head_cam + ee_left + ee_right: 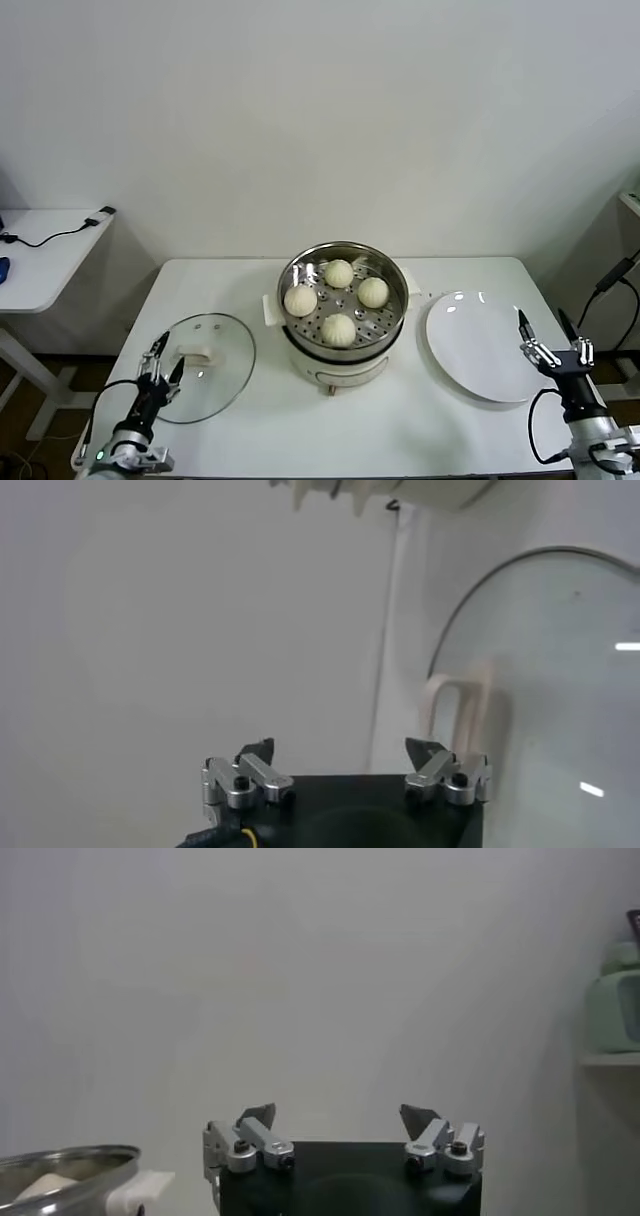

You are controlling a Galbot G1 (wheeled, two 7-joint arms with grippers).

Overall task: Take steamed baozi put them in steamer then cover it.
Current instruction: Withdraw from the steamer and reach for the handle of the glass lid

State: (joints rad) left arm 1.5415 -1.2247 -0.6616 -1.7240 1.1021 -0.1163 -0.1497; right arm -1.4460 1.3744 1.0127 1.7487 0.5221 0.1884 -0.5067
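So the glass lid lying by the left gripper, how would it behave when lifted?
Probably rigid and fairly heavy for its size: the lid looks like glass with a metal rim. Likely fragile if dropped. Its smooth dome would be slippery, so the white handle seems the safer grip. The left gripper sits open at its near edge.

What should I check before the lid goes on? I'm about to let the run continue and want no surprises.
1. All four buns are in the steamer: ok.
2. Plate has no bun left on it: ok.
3. Lid lies flat on the table to the left of the steamer, handle up: ok.
4. Left pincer is open over the lid's near-left edge, holding nothing: ok.
5. Right pincer is open at the plate's right edge, away from the steamer: ok.
6. Buns sit below the steamer rim so the lid can seat: cannot tell.
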